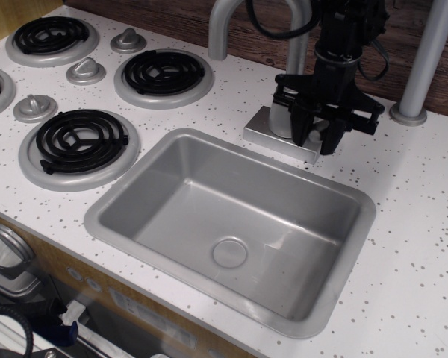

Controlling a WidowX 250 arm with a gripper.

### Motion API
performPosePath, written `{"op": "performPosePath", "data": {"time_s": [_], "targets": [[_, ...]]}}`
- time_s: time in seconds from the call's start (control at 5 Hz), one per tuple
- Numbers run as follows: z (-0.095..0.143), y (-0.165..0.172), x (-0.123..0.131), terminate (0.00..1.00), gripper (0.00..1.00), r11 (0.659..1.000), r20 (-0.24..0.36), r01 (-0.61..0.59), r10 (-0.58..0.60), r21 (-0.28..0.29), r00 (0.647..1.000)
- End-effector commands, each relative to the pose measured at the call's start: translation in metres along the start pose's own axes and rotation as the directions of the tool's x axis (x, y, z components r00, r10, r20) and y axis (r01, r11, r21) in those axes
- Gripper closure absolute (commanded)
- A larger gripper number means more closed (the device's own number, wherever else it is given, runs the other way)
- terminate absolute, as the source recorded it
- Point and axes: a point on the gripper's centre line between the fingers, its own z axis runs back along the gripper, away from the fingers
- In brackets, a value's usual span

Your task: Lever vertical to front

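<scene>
My black gripper (317, 140) hangs fingers-down over the right side of the grey faucet body (284, 112), just behind the sink. The lever (319, 127) shows only as a small silver-grey sliver between the two fingers. It points forward toward the sink, and the rest of it is hidden by the gripper. The fingers stand close on either side of it and seem shut on it. The tall curved spout (222, 22) rises to the left of the arm.
The grey sink basin (108, 205) lies directly in front of the faucet's square base (263, 128). Black stove burners (78, 142) and round grey knobs (86, 71) are at the left. A grey post (425, 60) stands at the right, against the wooden back wall.
</scene>
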Motion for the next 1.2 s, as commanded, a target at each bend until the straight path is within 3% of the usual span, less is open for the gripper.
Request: {"op": "performPosePath", "data": {"time_s": [0.0,0.4,0.6,1.0], "targets": [[0.000,-0.001,0.003,0.00,1.00,0.999,0.050,0.010,-0.008,-0.042,0.999],[-0.002,-0.001,0.002,0.00,1.00,0.999,0.060,0.011,-0.008,-0.044,0.998],[0.008,-0.003,0.000,0.00,0.00,1.000,0.055,0.004,-0.003,-0.030,0.998],[0.039,-0.003,-0.014,0.00,0.00,0.999,0.057,-0.031,0.029,0.035,0.998]]}}
